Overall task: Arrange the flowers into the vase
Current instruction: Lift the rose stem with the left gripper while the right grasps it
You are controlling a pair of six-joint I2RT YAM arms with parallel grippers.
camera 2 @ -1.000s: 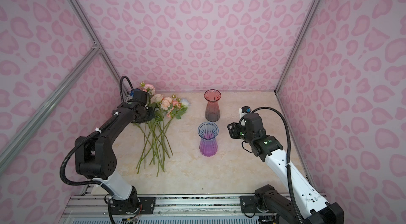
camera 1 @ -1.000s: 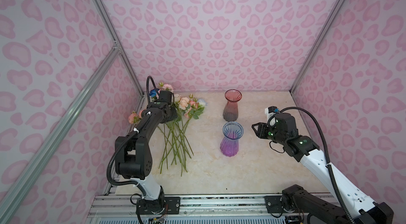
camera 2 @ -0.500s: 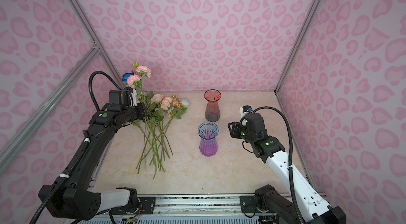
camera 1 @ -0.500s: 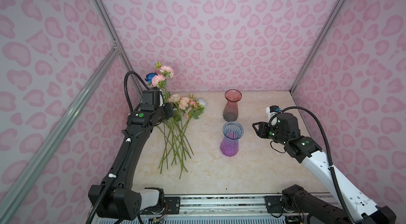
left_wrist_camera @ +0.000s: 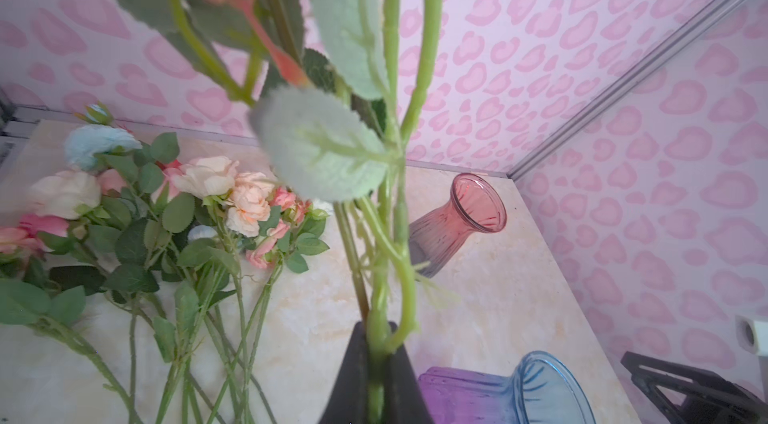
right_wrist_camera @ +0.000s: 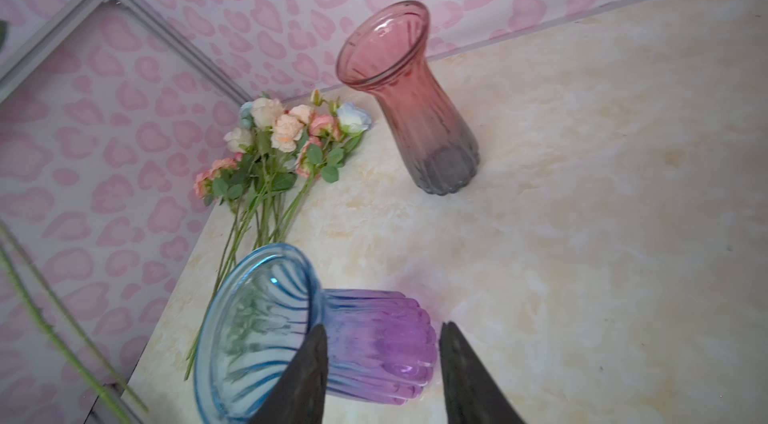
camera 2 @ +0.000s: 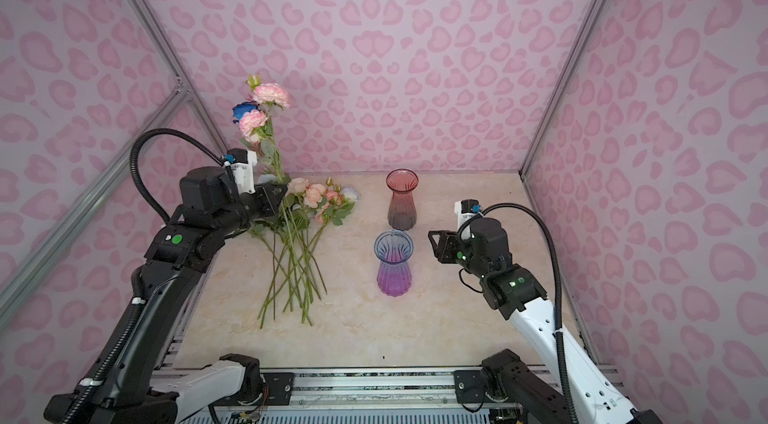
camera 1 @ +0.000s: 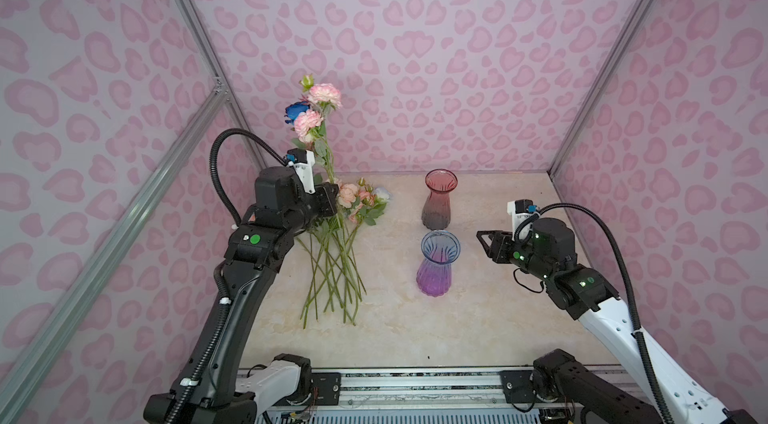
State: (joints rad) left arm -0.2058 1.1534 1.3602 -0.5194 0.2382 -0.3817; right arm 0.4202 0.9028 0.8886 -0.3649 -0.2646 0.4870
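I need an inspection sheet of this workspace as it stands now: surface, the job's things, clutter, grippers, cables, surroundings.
Surface: marble-look tabletop, one small dark speck near the front.
Job's things: held flowers, pink and deep blue blooms, raised upright; remaining flowers lie bunched on the tabletop; red vase and blue-purple vase upright, empty.
Clutter: nothing seen.
Grippers: left gripper shut on the held flowers; right gripper open, facing the blue-purple vase, not touching it.
Cables: black corrugated cables loop over both arms, clear of flowers and vases.
Surroundings: pink heart-pattern walls, metal frame bars in the corners.
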